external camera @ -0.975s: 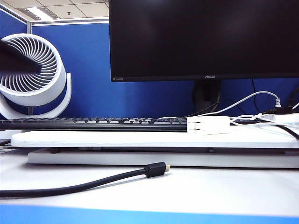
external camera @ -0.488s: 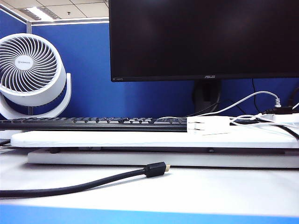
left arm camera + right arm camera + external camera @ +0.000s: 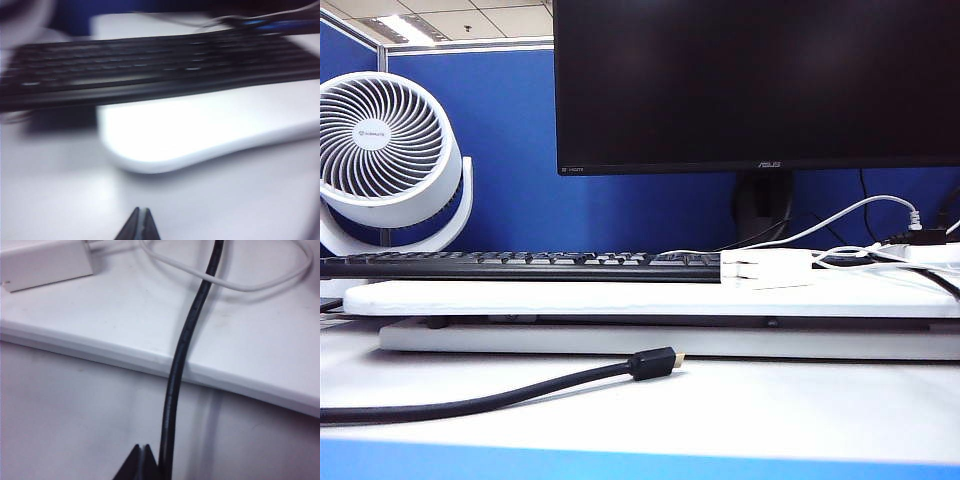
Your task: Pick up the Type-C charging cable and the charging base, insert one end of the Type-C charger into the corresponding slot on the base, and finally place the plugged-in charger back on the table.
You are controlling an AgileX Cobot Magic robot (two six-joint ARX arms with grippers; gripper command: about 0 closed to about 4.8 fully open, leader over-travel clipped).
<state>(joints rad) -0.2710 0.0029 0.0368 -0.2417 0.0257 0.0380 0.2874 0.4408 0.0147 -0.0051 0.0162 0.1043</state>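
**Both pincers closed and empty; charging base and cable on the riser board**

Exterior view. The table (image 3: 800, 410) shows its blue front edge along the near side. A long white riser board (image 3: 620, 297) spans almost the full width behind an open strip of bare table. A thick black cable (image 3: 500, 398) with a gold tip lies across the left half of that strip; the right half is unobstructed. On the riser stand a black keyboard (image 3: 520, 264) and, just beside its right end, the charging base (image 3: 767, 268). The Type-C charging cable (image 3: 865, 262) lies in loose loops toward the right edge of the riser, near the base. A white fan (image 3: 385, 150) stands at the back left corner and a black monitor (image 3: 755, 85) at the back. Neither arm appears in this view.

Left wrist view. The picture is blurred. The left pincer (image 3: 139, 225) has its jaws together, holding nothing, above bare table in front of the rounded left corner of the riser board (image 3: 200, 125). The keyboard (image 3: 150, 70) sits along the riser behind that corner. Open surface surrounds the pincer.

Right wrist view. The right pincer (image 3: 141, 462) has its jaws together, holding nothing, over the table in front of the riser's front edge. A black cable (image 3: 182, 355) runs off the riser (image 3: 125, 315) and passes just beside the pincer. The charging base (image 3: 45, 262) lies on the riser; the Type-C charging cable (image 3: 235, 285) loops beside it, crossing the black cable.
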